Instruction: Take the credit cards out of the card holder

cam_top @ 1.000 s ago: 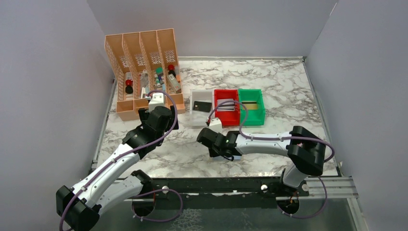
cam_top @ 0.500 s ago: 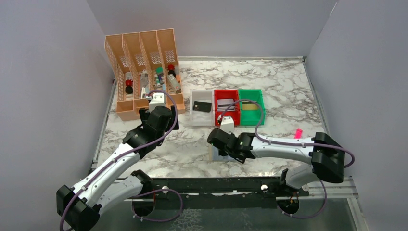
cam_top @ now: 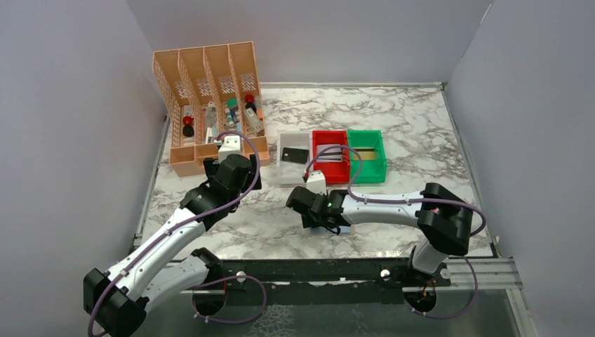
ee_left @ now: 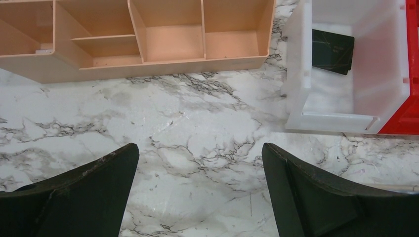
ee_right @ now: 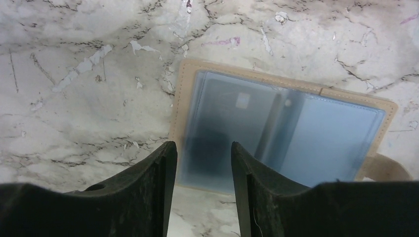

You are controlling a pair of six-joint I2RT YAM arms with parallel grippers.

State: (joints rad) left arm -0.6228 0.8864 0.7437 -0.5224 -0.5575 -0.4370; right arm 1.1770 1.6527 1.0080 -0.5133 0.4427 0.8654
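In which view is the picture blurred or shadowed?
Right wrist view: the card holder looks soft, darkened by shadow near the right hand. Left wrist view: marble table sharp, evenly lit. Top view: even light, no glare.

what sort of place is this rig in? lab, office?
Most likely a lab test cell, not a real office. Plain grey walls box in a marble-print table, the left arm and right arm are mounted at its near edge, and props like the orange organizer look staged.
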